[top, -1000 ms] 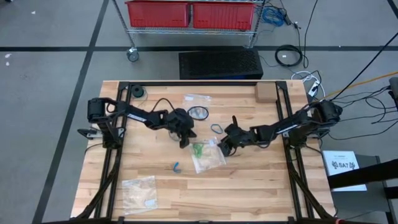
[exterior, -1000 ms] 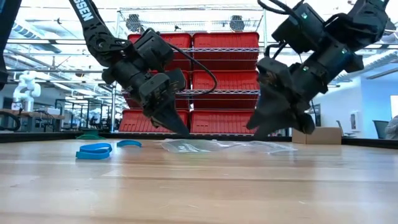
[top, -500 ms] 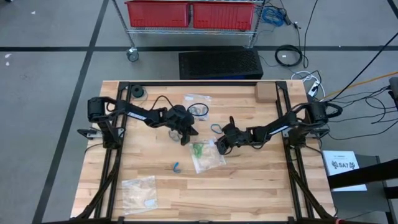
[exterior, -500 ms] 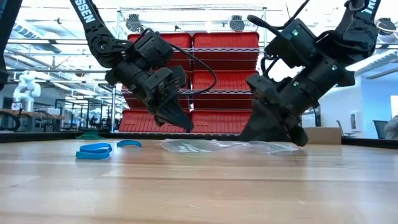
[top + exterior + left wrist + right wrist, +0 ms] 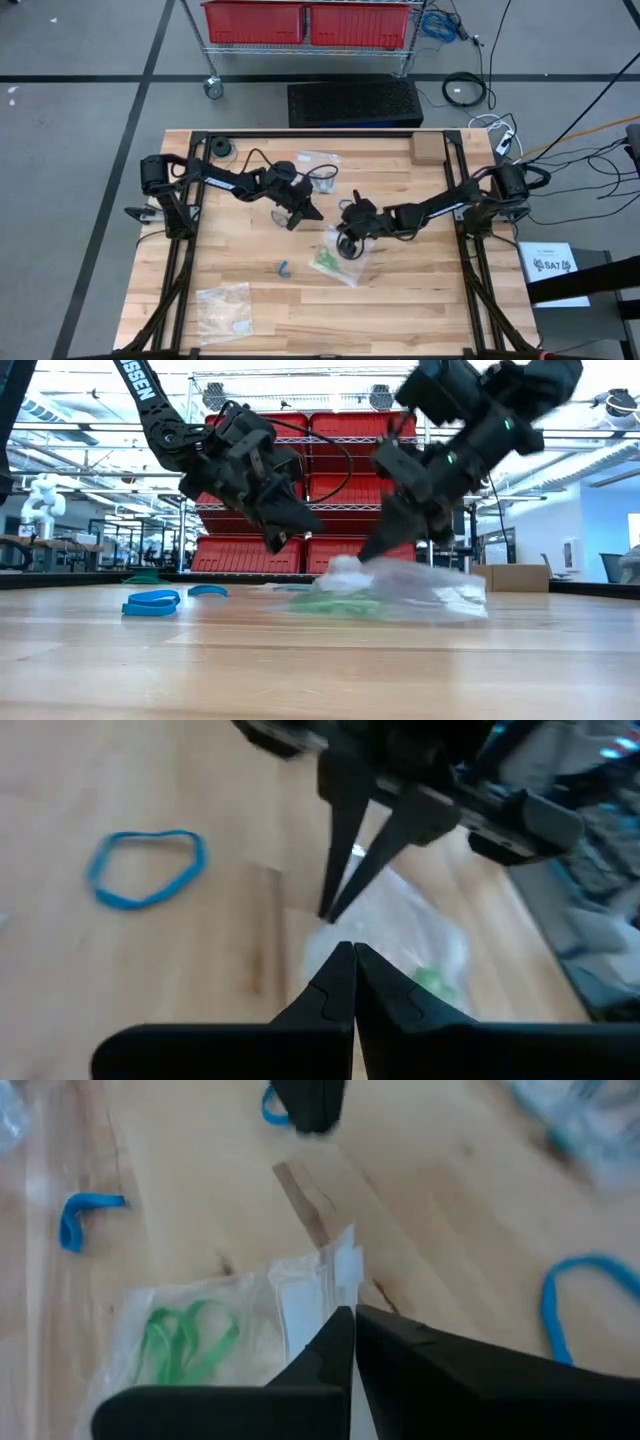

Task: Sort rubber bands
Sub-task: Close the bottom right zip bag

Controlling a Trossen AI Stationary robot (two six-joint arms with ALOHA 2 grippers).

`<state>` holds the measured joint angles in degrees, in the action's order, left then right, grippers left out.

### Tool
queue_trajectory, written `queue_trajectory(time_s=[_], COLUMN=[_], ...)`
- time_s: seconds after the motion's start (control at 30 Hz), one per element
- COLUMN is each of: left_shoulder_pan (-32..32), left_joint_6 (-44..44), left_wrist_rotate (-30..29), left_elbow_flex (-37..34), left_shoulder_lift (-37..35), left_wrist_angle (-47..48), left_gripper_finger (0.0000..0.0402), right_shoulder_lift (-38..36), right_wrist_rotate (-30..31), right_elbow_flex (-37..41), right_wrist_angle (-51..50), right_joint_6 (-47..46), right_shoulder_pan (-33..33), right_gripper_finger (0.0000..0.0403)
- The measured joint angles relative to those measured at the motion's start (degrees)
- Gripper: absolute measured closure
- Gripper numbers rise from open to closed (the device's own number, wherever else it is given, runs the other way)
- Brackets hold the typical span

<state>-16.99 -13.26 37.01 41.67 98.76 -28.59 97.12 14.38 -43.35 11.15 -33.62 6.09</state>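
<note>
1. The rubber bands are light, thin, floppy loops. Green ones [image 5: 188, 1338] lie inside a clear bag [image 5: 335, 263] near the worktop [image 5: 420, 310] centre; a blue one [image 5: 284, 268] lies loose at the bag's 9 o'clock.
2. The bag is crinkly and slippery, so its flat top edge looks like the best hold.
3. The right gripper [image 5: 345, 244] has its fingers closed on that edge, and the bag looks part lifted.
4. The left gripper [image 5: 297, 214] hovers at the bag's 11 o'clock with its fingers shut and empty.
5. Only the right wrist view shows the green loops clearly; the low view shows the bag's raised edge.

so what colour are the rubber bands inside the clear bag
Green. The rubber bands inside the clear bag show best in the right wrist view.
</note>
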Motion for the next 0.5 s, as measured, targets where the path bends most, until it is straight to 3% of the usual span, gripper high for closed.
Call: queue_trajectory(time_s=[0.13,0.23,0.5], left_shoulder_pan=[0.3,1.1,5.0], left_joint_6=[0.0,0.0,0.3], left_wrist_rotate=[4.9,5.2,6.4], left_elbow_flex=[0.0,0.0,0.0], left_shoulder_lift=[0.0,0.0,0.0], left_wrist_angle=[-0.7,-2.4,-12.1], left_gripper_finger=[0.0397,0.0385,0.0302], right_shoulder_lift=[-1.3,-2.2,-3.0], right_wrist_rotate=[3.9,6.8,13.2], right_elbow_flex=[-7.2,-12.4,-22.8], right_wrist_angle=[-12.5,-20.4,-35.8], right_joint_6=[3.3,4.9,5.1], right_shoulder_pan=[2.0,3.8,8.3], right_gripper_finger=[0.0401,0.0402,0.0403])
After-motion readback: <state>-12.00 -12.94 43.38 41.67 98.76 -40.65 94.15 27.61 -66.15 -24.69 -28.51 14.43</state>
